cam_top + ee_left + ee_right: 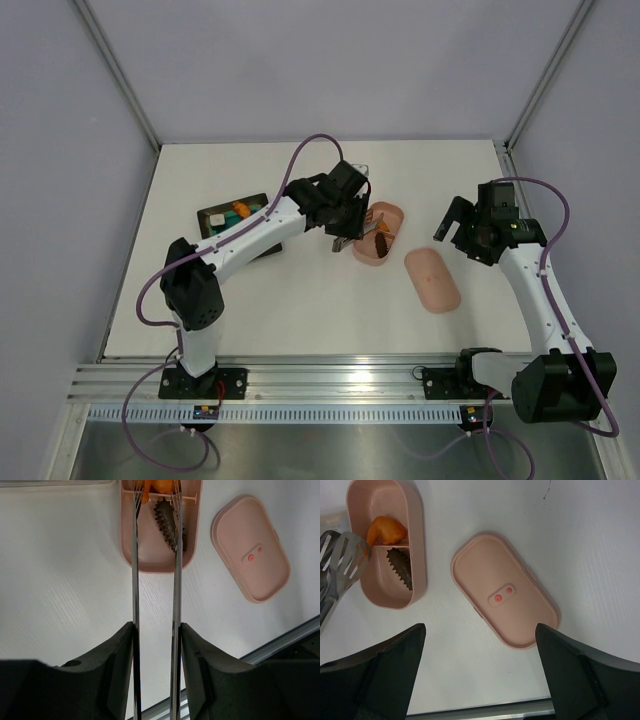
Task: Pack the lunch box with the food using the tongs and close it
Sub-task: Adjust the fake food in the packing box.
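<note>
Lunch box (pixel 378 232): mid-tabletop, open, orange and brown food (pixel 169 525) inside.
Lid (pixel 432 280): just right of it, apart.
Tongs (pixel 135 580): tips over the lunch box, clamped by left gripper (pixel 155 630).
Right gripper (pixel 480 626): spread, empty.
Risk: tips could snag the lunch box and drag it.

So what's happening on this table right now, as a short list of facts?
Salmon-pink oval plastic lunch box: open
Inside it: orange food piece, dark brown spiky piece
Matching oval pink lid: flat on table beside box, not touching, two red spots up
Left end effector: shut on slim silvery metal tongs, tips at the box
Right end effector: open, empty, near the lid
</note>
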You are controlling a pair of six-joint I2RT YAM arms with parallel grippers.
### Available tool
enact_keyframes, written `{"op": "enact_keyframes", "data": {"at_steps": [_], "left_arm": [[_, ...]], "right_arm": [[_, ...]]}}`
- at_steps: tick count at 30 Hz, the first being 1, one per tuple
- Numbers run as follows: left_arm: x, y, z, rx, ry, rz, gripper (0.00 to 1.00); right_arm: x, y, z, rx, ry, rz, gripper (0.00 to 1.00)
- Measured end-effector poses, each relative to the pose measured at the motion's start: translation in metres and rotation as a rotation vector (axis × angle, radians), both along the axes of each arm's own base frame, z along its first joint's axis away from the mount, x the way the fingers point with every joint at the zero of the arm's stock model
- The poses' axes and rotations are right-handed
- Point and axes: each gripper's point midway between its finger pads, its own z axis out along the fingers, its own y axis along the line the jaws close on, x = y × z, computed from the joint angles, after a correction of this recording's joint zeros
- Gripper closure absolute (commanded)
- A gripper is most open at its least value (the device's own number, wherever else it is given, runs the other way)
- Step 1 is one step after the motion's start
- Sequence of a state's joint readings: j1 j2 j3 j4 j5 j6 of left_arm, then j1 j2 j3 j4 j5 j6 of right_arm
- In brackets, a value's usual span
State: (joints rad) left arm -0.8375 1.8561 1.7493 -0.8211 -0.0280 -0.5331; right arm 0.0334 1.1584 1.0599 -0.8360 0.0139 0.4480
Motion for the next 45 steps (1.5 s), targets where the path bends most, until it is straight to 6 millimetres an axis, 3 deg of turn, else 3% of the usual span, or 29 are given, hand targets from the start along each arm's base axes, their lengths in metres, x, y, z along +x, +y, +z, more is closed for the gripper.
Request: {"op": "enact_keyframes", "data": {"at_steps": [12,17,25,33,40,45], "left_arm": [[0.001,-0.001,-0.014,0.03,0.024,0.0,0.64],[0.001,0.0,-0.014,0.033,0.025,-0.002,0.57],[0.0,0.0,-0.016,0.038,0.029,-0.001,0.59],[0.001,0.0,-0.016,0.039,0.028,0.0,0.73],[0.001,0.0,-0.016,0.044,0.016,-0.018,0.99],[0.004,-0.004,-0.016,0.05,-0.016,-0.056,1.0]], "right_arm": [[0.0,0.0,0.0,0.0,0.0,-0.001,0.01],[0.0,0.002,0.0,0.011,0.0,0.008,0.0],[0.0,0.005,0.0,0.025,0.001,0.018,0.01],[0.0,0.005,0.0,0.026,0.001,0.019,0.0],[0.0,0.006,0.0,0.026,0.001,0.019,0.0],[-0.001,0.005,0.0,0.026,0.001,0.019,0.01]]}}
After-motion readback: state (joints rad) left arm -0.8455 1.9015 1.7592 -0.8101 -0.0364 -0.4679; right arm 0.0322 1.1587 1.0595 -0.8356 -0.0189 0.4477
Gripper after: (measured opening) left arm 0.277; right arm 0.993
